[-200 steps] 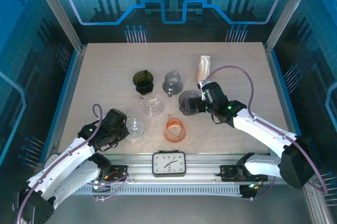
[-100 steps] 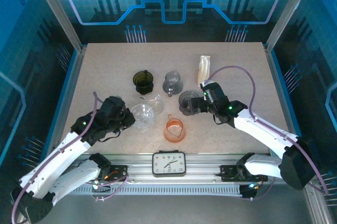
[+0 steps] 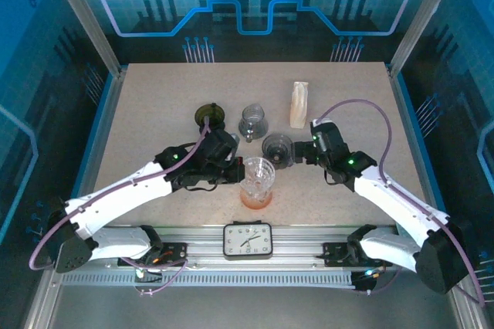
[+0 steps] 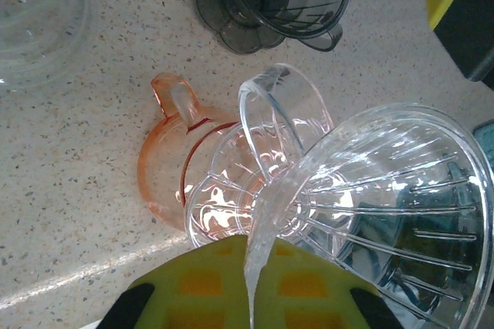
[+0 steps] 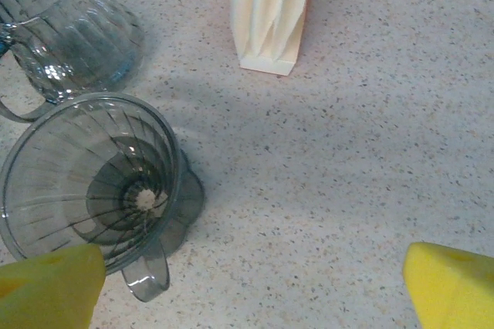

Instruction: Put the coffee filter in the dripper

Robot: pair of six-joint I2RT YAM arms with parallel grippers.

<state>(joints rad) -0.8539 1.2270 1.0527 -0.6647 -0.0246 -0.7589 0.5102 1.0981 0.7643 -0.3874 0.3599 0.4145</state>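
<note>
- Firmly, left gripper clamps a clear ribbed plastic dripper by its rim, over an orange translucent dripper.
- Right gripper stands open beside a smoky grey dripper.
- White folded paper coffee filter lies just beyond.

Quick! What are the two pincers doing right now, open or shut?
Left pincer: shut, gripping the rim of the clear dripper.
Right pincer: open, holding nothing.
</note>
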